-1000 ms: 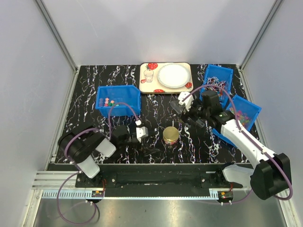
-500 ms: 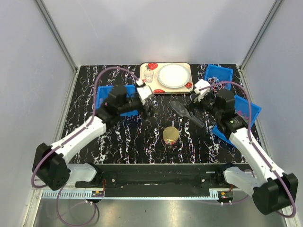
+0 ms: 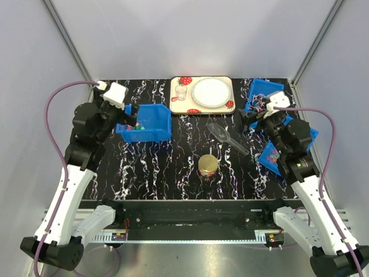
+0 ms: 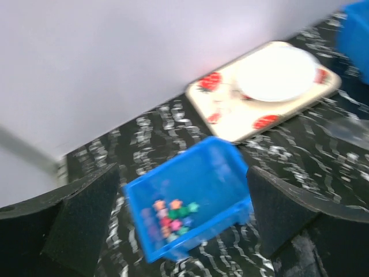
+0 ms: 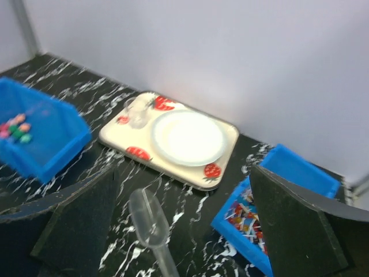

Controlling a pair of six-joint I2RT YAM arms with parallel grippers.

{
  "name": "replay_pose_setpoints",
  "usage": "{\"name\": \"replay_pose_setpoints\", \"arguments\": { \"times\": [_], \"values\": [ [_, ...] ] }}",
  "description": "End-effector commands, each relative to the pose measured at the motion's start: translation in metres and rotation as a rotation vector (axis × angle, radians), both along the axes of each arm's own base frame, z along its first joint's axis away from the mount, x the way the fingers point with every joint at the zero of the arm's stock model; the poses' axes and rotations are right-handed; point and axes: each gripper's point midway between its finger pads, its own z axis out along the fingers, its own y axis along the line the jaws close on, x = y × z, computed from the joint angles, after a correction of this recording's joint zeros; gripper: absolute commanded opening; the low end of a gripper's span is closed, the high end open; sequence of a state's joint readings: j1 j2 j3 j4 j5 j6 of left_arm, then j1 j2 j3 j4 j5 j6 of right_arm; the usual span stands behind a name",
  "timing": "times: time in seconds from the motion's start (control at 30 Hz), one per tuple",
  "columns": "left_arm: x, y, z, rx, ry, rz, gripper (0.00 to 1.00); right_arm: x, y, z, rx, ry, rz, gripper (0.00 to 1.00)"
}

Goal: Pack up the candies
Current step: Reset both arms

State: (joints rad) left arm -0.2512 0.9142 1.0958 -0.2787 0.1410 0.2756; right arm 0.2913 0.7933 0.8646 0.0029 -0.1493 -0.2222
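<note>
The left gripper point(image 4: 183, 214) and the right gripper point(image 5: 184, 214) are both raised over the tabletop, jaws spread wide and holding nothing, while the candies point(image 4: 173, 216) lie in a blue bin point(image 4: 193, 173) near the back-left corner

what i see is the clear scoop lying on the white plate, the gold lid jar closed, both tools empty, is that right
Not quite. The clear scoop lies on the black table in front of the tray, not on the white plate; the top external view shows it. The gold lid jar is closed, and the left tool and right tool are empty.
</note>
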Motion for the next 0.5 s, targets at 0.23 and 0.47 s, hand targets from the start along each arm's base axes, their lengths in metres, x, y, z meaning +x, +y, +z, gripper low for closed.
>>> {"name": "replay_pose_setpoints", "arguments": {
  "times": [0.23, 0.47],
  "values": [
    [-0.006, 0.088, 0.037, -0.057, -0.058, 0.4, 0.99, -0.019, -0.097, 0.1, 0.193, -0.286, -0.492, 1.0],
    [-0.003, 0.078, 0.034, -0.074, -0.04, 0.343, 0.99, -0.021, -0.1, 0.101, 0.192, -0.305, -0.504, 1.0]
  ]
}}
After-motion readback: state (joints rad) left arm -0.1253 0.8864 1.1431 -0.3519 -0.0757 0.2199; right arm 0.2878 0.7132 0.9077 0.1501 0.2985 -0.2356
